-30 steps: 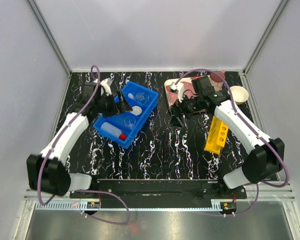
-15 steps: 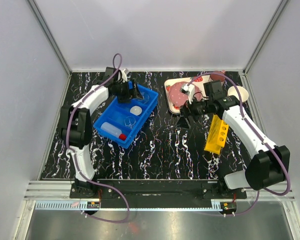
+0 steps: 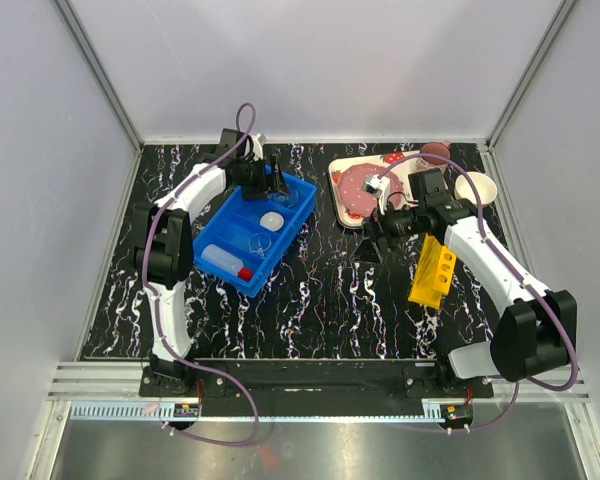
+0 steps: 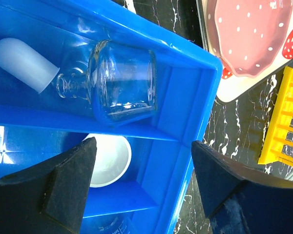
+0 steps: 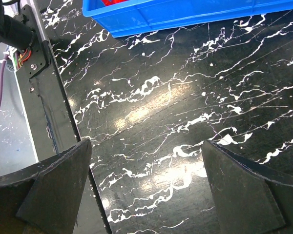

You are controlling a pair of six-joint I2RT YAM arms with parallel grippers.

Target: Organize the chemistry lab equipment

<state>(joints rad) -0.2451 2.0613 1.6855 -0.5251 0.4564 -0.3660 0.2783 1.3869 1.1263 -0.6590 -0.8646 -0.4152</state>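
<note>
Moved: left end effector [image 4: 142, 146] swung from over blue bin's middle to over its far end; fingers wide apart, empty.
Right end effector [image 5: 145, 146]: spread wide, empty, above table [image 5: 161, 97].
Glass beaker [image 4: 122, 80]: on its side in bin's end compartment.
Yellow rack [image 3: 432, 272]: on table, right of bin.

We get bright, even overhead light in the top view; soft faint shadows under the arms on the black marbled table [image 3: 320, 300]; right wrist view has a broad glare streak across the tabletop; left wrist view shows a blown-out patch in the blue bin [image 4: 185, 63] and highlights on the glass beaker [image 4: 124, 80]; left fingers [image 4: 68, 185] and right fingers [image 5: 244, 185] are dark and soft-focus.
</note>
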